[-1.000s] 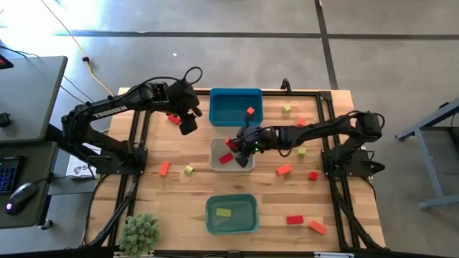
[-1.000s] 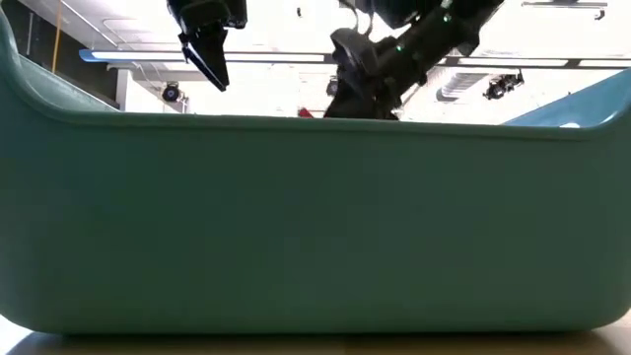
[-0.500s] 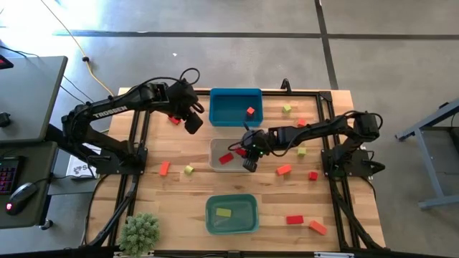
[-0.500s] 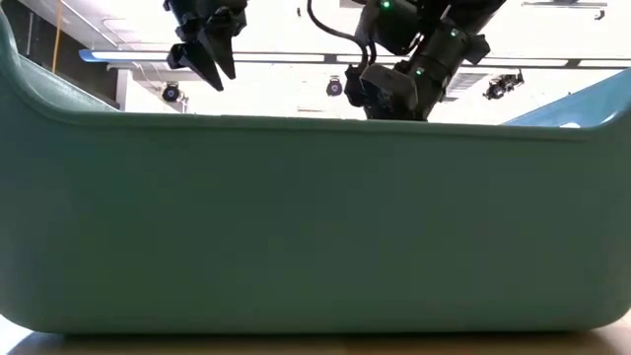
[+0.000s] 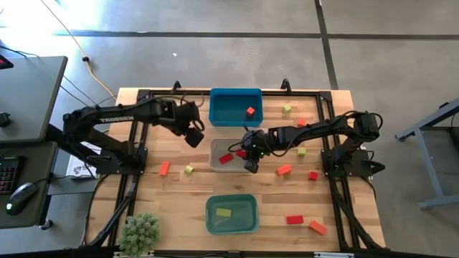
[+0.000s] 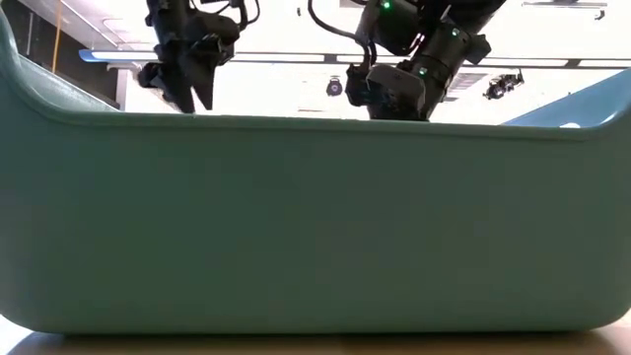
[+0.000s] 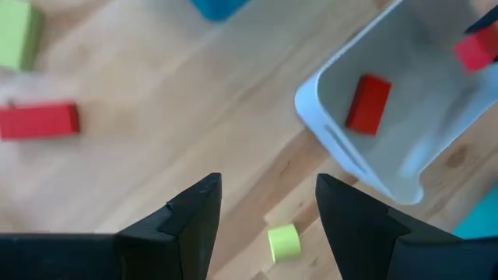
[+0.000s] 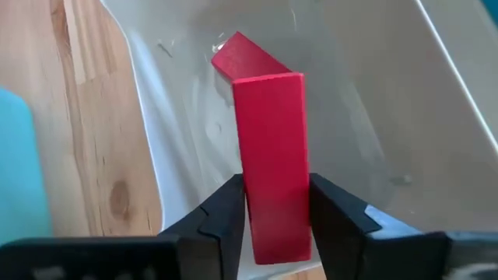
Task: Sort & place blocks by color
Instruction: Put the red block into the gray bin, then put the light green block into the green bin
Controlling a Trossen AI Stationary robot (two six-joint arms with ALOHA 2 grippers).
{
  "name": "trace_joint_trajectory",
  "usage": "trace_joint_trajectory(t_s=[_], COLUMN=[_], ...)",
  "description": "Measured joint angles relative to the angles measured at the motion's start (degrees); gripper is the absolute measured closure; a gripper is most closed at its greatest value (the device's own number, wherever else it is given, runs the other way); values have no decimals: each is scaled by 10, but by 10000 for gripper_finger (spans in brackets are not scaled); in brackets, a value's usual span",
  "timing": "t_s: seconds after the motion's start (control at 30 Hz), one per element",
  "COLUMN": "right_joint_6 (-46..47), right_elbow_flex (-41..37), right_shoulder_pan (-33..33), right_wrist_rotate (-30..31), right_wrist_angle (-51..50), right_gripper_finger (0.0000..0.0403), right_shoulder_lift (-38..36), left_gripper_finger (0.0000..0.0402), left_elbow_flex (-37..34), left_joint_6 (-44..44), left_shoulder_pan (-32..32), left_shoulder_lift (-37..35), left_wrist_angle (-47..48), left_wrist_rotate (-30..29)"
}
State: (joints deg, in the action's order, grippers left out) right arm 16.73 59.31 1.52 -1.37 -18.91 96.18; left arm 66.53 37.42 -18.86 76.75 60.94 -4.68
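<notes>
My right gripper (image 5: 249, 159) hangs over the right part of the clear-grey bin (image 5: 217, 166), shut on a red bar (image 8: 271, 117). A second red block (image 5: 225, 158) lies on the bin's floor. My left gripper (image 5: 192, 136) is open and empty above the bare table, just left of that bin. In the left wrist view, a small yellow-green block (image 7: 284, 243) lies on the wood below its fingers. A red bar (image 5: 174, 120) lies farther back. The blue bin (image 5: 222, 115) holds one red block (image 5: 250, 111). The teal bin (image 5: 212, 223) holds a yellow-green bar (image 5: 224, 212). My right gripper pinches the red bar's two long sides near its one end (image 8: 274, 214) between its two fingers. The bar runs on ahead of the fingers, along them. It hangs clear above the clear-grey bin's floor, over the other red block (image 8: 237, 56).
Loose blocks lie about the table: an orange one (image 5: 164, 168) and a yellow-green one (image 5: 189, 170) at left, several red, orange and green ones at right (image 5: 284, 170). A potted plant (image 5: 140, 233) stands at the near left. The teal bin's wall (image 6: 315, 217) fills the low view.
My left gripper has gone toward the table's near edge and down, staying open, and has turned. My right gripper shifted a little toward the right edge and turned during the first half-second, then kept still over the clear-grey bin.
</notes>
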Motion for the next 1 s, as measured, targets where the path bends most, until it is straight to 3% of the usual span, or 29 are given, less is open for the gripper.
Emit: trace_joint_trajectory(t_s=[0.43, 1.0], right_joint_6=[-36, -140], right_elbow_flex=[0, 151], right_shoulder_pan=[26, 75], right_wrist_rotate=[-8, -4], right_wrist_angle=[-1, -113], right_gripper_finger=[207, 203], right_shoulder_lift=[-1, -3], left_gripper_finger=[202, 202], left_elbow_flex=[-63, -131], left_joint_6=[159, 327], left_shoulder_pan=[101, 205], left_shoulder_lift=[0, 0], left_wrist_angle=[-8, -58], left_wrist_rotate=[-5, -5])
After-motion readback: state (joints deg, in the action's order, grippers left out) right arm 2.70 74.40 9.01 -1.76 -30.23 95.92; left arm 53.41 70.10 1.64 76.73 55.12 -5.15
